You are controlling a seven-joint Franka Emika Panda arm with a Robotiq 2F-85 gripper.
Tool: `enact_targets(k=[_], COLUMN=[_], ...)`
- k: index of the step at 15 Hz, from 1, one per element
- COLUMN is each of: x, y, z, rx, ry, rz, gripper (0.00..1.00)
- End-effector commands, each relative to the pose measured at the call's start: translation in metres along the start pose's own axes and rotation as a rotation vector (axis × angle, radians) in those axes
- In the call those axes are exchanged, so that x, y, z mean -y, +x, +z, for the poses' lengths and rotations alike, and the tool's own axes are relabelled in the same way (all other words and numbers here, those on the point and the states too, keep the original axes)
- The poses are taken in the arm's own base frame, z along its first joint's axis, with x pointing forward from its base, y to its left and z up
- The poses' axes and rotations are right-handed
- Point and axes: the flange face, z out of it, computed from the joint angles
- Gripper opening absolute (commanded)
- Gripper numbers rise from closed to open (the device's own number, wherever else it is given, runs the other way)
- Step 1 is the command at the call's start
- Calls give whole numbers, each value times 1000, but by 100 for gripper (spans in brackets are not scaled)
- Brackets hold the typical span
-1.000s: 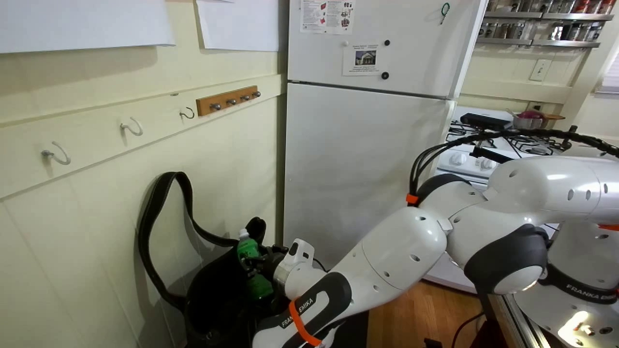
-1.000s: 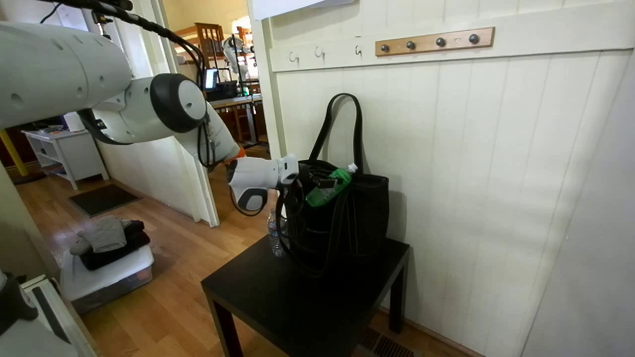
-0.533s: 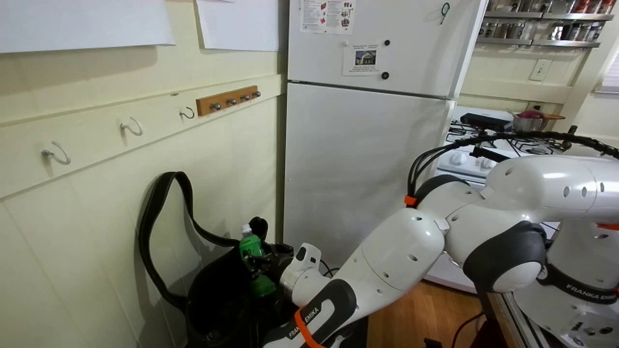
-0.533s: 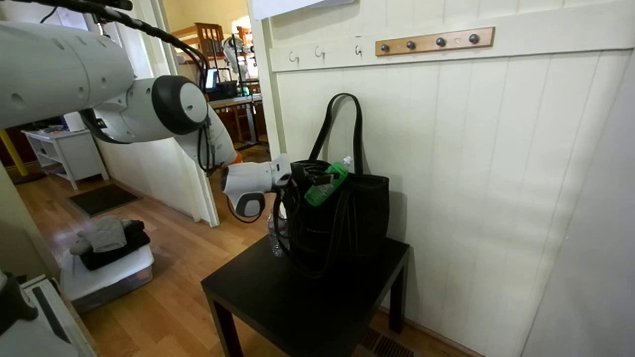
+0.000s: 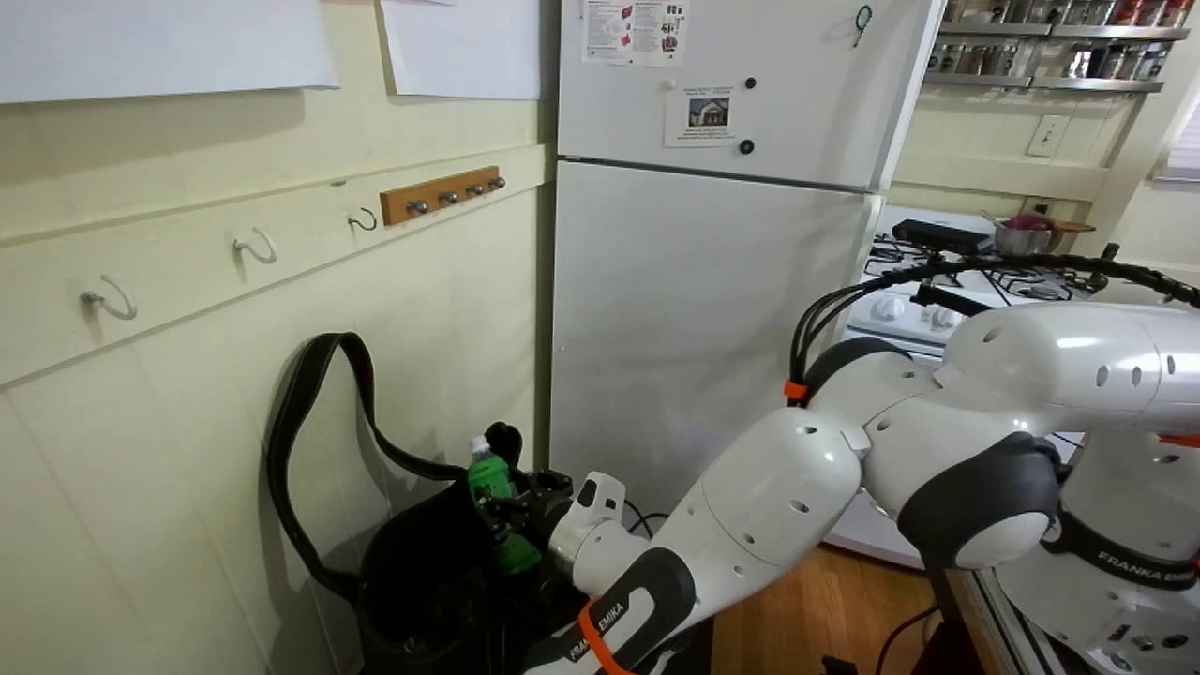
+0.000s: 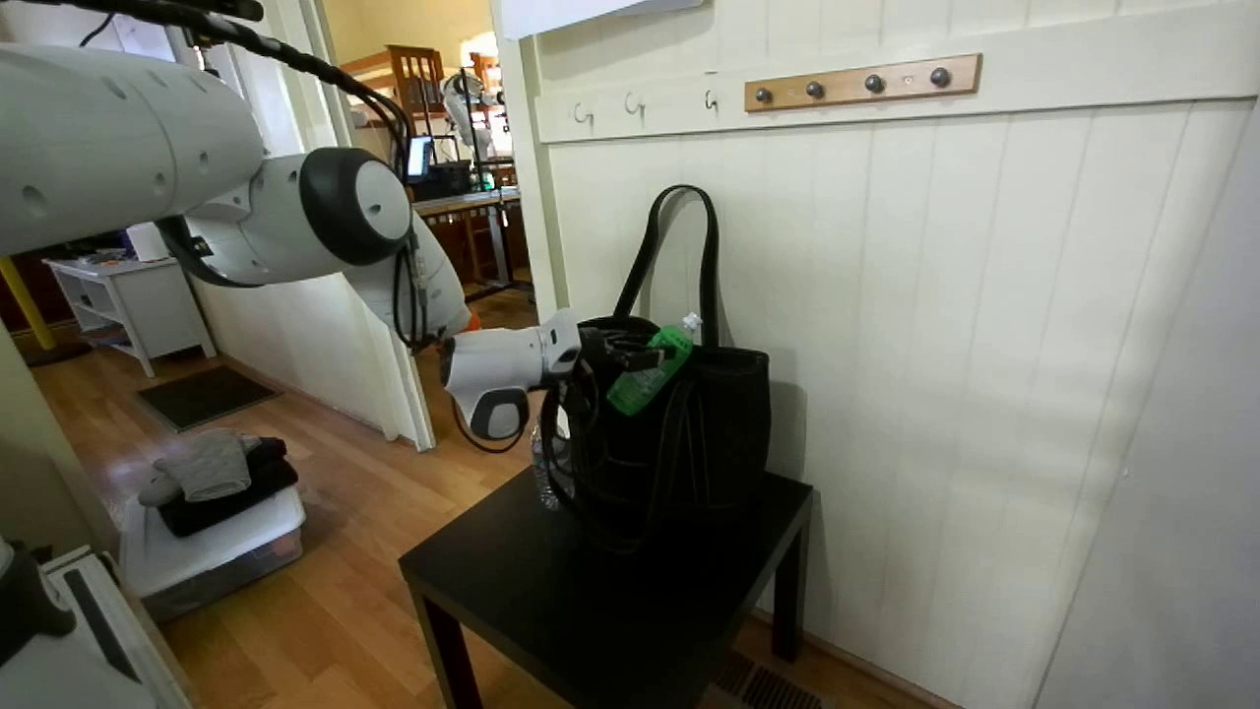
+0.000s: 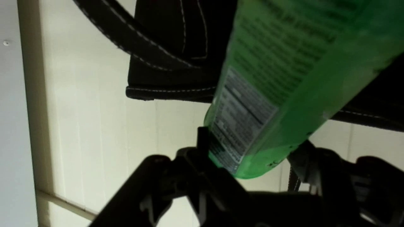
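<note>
My gripper is shut on a green bottle, one finger on each side of it in the wrist view. The bottle leans in both exterior views, its pale cap uppermost. A black tote bag with white stitching stands right beside and behind it, against the wall. In an exterior view the bottle shows by the bag's dark opening, the gripper around its middle. I cannot tell whether its lower end is inside the bag. The bag's far strap stands up along the wall.
The bag stands on a low black table, with a clear bottle at its side. Hooks and a wooden peg rail are on the wall above. A white refrigerator stands behind the arm.
The gripper has drawn back slightly toward the robot's base with the bottle still in it. The bottle has shifted a little, mostly in the first half second. The bag has hardly moved.
</note>
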Motion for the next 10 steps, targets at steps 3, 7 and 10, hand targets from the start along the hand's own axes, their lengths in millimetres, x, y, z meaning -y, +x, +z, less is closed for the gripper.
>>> enact_targets(k=[3, 7, 10], x=[-2, -5, -6], y=[-8, -2, -2], z=[-2, -1, 1], rx=[5, -20, -20], ry=[29, 21, 16], rz=[-6, -21, -24], gripper=[37, 37, 58])
